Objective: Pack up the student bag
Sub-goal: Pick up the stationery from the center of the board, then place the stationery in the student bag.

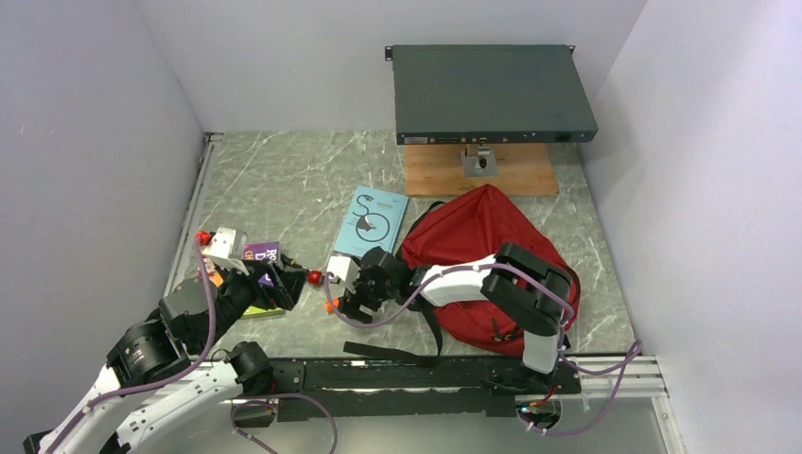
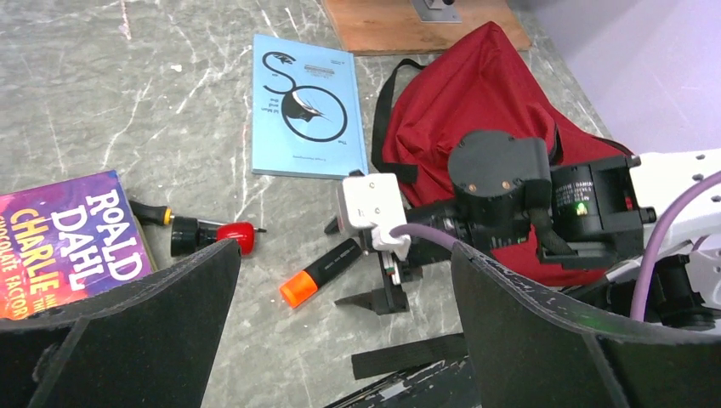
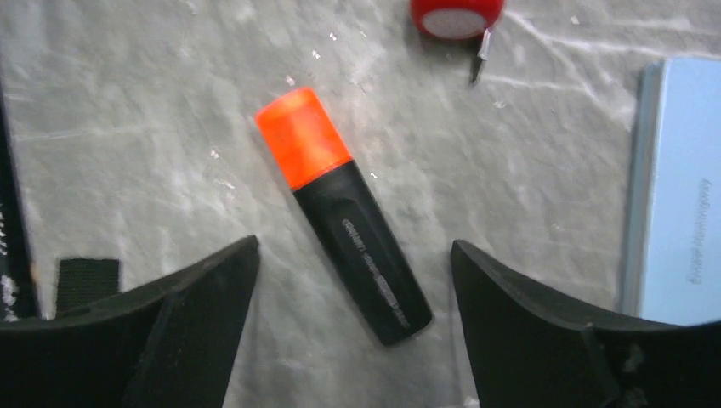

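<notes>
The student bag (image 1: 473, 232) lies flat on the counter (image 1: 284, 180). Its long axis runs near to far, and the peaked end points away from the arm bases. It sits just right of the right claw (image 1: 357, 301), beneath that arm, which bends leftward across it. The right claw is spread wide and straddles an orange-capped highlighter (image 3: 357, 246) without touching it. The left claw (image 2: 344, 252) gapes wide and holds nothing.

Bright, even light from above in the top view, with only soft, short shadows beside the bag (image 1: 473, 236). The table (image 1: 284, 180) shows a mild sheen, no hard glare. Left wrist view: crisp beyond, left fingers (image 2: 127, 331) dark and soft-edged. Right wrist view: blurry all over, marker (image 3: 357, 246) print smeared, right fingers (image 3: 544, 340) hazy.
</notes>
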You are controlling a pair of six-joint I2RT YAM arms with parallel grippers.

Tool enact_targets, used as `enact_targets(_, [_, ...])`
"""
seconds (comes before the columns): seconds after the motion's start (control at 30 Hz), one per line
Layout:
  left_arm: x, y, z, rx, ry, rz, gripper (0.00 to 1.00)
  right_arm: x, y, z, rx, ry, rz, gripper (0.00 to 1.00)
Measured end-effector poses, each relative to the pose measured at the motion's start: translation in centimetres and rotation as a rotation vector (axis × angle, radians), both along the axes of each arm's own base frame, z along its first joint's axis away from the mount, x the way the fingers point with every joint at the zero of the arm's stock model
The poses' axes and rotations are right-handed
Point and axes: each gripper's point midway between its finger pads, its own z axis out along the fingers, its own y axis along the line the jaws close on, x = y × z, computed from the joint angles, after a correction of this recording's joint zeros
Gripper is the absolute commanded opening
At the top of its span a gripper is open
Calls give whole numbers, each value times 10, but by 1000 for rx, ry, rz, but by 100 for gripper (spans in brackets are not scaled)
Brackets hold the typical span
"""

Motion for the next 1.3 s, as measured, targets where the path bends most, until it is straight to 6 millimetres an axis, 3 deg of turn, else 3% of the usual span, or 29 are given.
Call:
enact_targets(0.17, [2, 4, -1, 8, -3, 20, 100, 0, 3, -4, 7, -83, -23, 69])
enact_targets(0.3, [3, 3, -3, 15, 1, 26, 100, 4, 2, -4, 21, -116, -51, 47])
enact_targets(0.6, [16, 3, -25, 84, 66, 97, 100, 10, -13, -3, 11, -123, -149, 10])
enact_targets(0.63, [17, 4, -27, 89, 73, 106, 100, 11, -16, -1, 7, -120, -165, 0])
enact_targets(0.77, [20, 7, -29, 89, 83, 140, 100, 11, -23, 13, 12, -96, -217, 0])
enact_targets(0.87, [21, 9, -28, 78, 83, 161, 100, 13, -26, 40, 58, -84, -272, 0])
enact_targets(0.9, [22, 9, -27, 66, 81, 168, 100, 17, -33, 79, 141, -66, -364, 0])
enact_targets(0.93, [22, 9, -26, 66, 81, 168, 100, 17, -33, 81, 145, -66, -367, 0])
enact_targets(0.97, [22, 8, -26, 61, 79, 169, 100, 19, -37, 95, 178, -58, -403, 0])
enact_targets(1.07, [26, 2, -25, 44, 78, 165, 100, 24, -64, 129, 234, -8, -555, 0])
enact_targets(1.13, [30, -6, -30, 48, 92, 156, 100, 25, -86, 140, 233, 37, -668, 0])
enact_targets(1.3, [40, -38, -56, 77, 157, 93, 100, 13, -159, 130, 101, 181, -1019, 0])
